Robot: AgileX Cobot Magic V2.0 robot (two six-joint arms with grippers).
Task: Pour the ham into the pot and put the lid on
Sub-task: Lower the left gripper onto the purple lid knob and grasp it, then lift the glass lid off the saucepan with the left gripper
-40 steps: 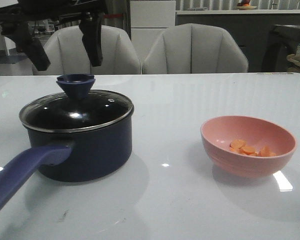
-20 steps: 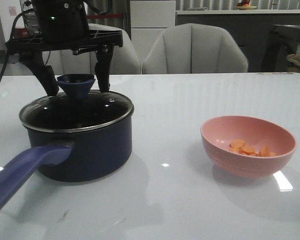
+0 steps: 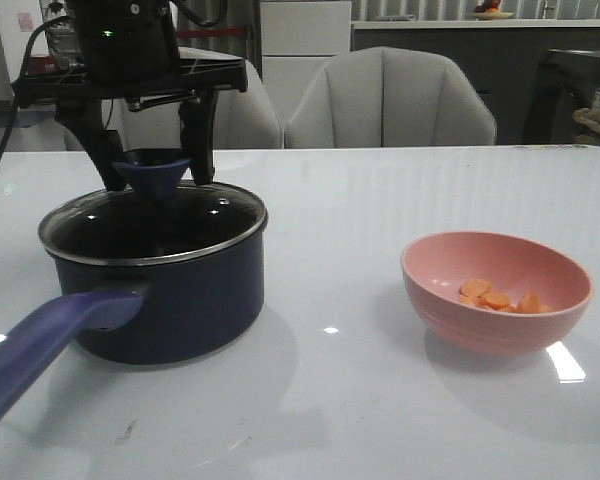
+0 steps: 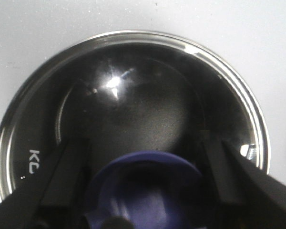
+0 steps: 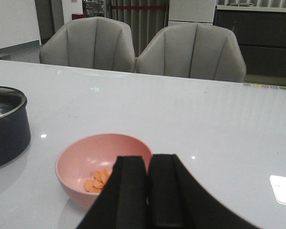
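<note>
The ham (image 3: 498, 298) lay as a small heap of orange slices in the bottom of a pink bowl (image 3: 450, 300) on the right side of the white table (image 3: 380, 200), well apart from the pot (image 3: 165, 290), so none of it had been poured. The pot stood on the left of the table, its long handle (image 3: 40, 345) running toward the camera, and the lid (image 3: 150, 225) sat on its rim, closing it. The lid therefore had to come off before anything could go in, and that seemed to be the step in hand: the left gripper (image 3: 152, 160) stood over the pot with its fingers closed in on either side of the blue knob (image 3: 152, 168), one to each side and both against it, gripping it. The left wrist view showed the same, the knob between two dark fingers (image 4: 238, 181) with the glass beneath. The right gripper (image 5: 148, 191) hung near the bowl on the robot's side of it, its fingers pressed together and empty. By my reckoning the whole task was left: lifting the lid, tipping the bowl into the pot, and covering it again.
</note>
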